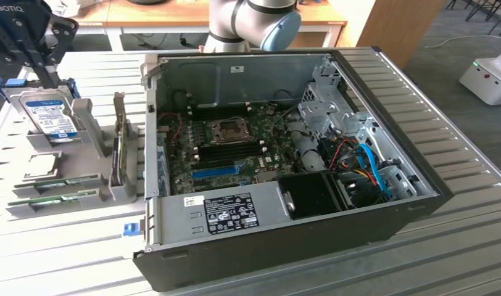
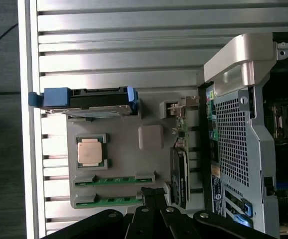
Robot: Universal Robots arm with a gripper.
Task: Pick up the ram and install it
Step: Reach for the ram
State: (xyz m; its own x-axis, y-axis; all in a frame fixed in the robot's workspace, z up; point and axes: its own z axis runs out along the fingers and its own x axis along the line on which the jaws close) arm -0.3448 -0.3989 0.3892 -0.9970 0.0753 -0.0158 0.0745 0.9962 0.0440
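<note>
The ram (image 1: 53, 200) stands on its long edge in a groove of the grey tray (image 1: 86, 132), at about eight o'clock in the exterior view, well outside the computer case (image 1: 259, 246); in the wrist view it is the green strip (image 2: 115, 200) farthest from the hard drive (image 2: 89, 102). A second stick (image 2: 115, 180) lies parallel and just beside it (which of the two is meant, I cannot tell); past that sits the square processor (image 2: 90, 152).

The gripper (image 1: 46, 71) hangs at ten o'clock in the exterior view, above the tray's hard-drive end; its jaws are fully closed on nothing, and in the wrist view the joined tips (image 2: 154, 195) sit near one end of the sticks.

My reading of the risks: closed jaws cannot straddle so thin a board, so a descent like this would strike its edge or the tray rather than grip it; with the sticks so close, a finger could catch the neighbour and drag it out of its groove; a pinch near one end would likely let the stick swing or slip. The upright card (image 1: 123, 148) and the hard drive stand higher than the ram, so a low sideways pass toward three o'clock could clip them; inside the case, a tilted stick would probably jam in the long black slots (image 1: 234, 148) rather than seat.
</note>
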